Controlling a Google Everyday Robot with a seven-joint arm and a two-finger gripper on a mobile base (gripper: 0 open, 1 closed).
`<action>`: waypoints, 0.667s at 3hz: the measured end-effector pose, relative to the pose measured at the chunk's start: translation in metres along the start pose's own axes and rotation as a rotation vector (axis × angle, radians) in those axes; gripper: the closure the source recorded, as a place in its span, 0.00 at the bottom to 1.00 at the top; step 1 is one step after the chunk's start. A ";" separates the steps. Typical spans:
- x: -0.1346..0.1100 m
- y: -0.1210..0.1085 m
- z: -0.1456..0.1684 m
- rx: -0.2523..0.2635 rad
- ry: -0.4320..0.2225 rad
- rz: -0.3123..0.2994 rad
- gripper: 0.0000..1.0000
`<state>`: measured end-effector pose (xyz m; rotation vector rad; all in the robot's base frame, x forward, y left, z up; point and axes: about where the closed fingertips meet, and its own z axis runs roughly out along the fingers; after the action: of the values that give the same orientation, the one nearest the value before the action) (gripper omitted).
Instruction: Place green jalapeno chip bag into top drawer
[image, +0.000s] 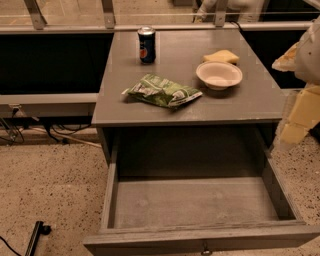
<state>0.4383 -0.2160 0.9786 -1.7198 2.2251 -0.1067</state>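
Note:
The green jalapeno chip bag (162, 91) lies flat and crinkled on the grey table top (250, 102), near its front edge and left of centre. The top drawer (195, 202) is pulled out below the table top, and its plain bottom is bare. A small knob (205, 248) shows on its front. My gripper (290, 131) is a pale shape at the right edge of the view, beside the table's right front corner. It hangs to the right of the bag and well apart from it.
A blue soda can (146, 45) stands at the back of the table top. A white bowl (219, 75) sits right of the bag, with a yellow sponge (221, 56) behind it. A railing (150, 27) runs behind the table. Speckled floor (50, 180) lies on the left.

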 end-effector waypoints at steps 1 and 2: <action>0.000 0.000 0.000 0.003 0.000 -0.001 0.00; -0.012 -0.024 0.017 0.041 0.005 -0.029 0.00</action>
<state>0.4686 -0.2089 0.9714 -1.7324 2.1871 -0.1621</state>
